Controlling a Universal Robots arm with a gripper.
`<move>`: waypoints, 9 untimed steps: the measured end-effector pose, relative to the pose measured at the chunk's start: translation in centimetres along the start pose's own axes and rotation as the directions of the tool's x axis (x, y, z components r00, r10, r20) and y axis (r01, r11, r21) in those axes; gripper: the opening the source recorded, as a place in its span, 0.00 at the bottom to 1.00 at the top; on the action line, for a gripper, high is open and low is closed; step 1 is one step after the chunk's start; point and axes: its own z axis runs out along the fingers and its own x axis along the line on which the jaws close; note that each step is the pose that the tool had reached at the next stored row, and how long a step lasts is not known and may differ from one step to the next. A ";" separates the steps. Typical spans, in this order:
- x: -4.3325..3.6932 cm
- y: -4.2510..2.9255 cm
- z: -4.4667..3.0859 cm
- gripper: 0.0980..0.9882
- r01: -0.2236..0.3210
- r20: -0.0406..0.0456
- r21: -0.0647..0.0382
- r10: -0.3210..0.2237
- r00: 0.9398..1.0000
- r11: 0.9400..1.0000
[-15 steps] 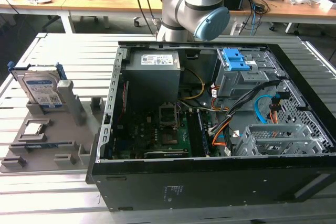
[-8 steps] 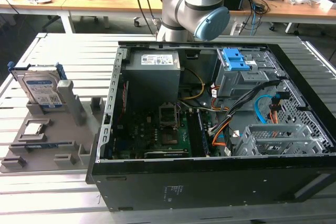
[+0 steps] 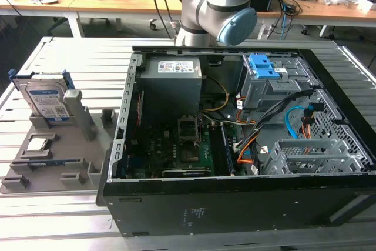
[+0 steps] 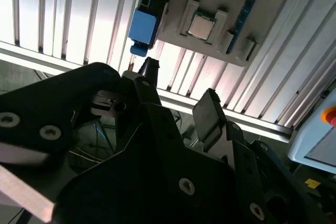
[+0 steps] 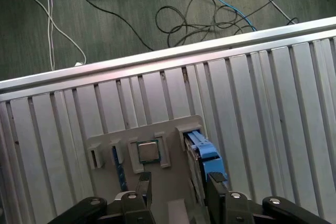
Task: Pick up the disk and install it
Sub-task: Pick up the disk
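Observation:
The disk [image 3: 47,99] stands upright in a slot of the grey holder [image 3: 53,166] at the exterior view's left; it is silver-grey with a white-and-blue label and a blue carrier frame. In both wrist views it shows edge-on, as a blue frame [image 5: 202,150] [image 4: 143,27]. My gripper [image 5: 178,187] [image 4: 178,93] hangs well above the holder. It is open, its two black fingers [image 5: 143,190] apart with nothing between them. In the first wrist view one finger lines up near the disk's blue edge. The arm [image 3: 217,10] rises behind the computer case.
An open black computer case [image 3: 235,204] lies on the slatted aluminium table [image 3: 70,57], with a grey drive cage with blue latches [image 3: 264,69] at its back right. A small square processor chip [image 5: 148,151] sits in the holder beside the disk. Cables [image 5: 199,19] lie on the floor beyond the table edge.

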 end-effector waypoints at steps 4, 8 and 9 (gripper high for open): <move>-0.77 -0.16 0.00 0.50 0.002 0.000 0.000 -0.002 1.000 1.000; -1.46 -0.25 0.01 0.50 0.006 0.000 0.000 -0.006 1.000 1.000; -1.75 -0.28 0.01 0.50 0.008 0.000 0.000 -0.008 1.000 1.000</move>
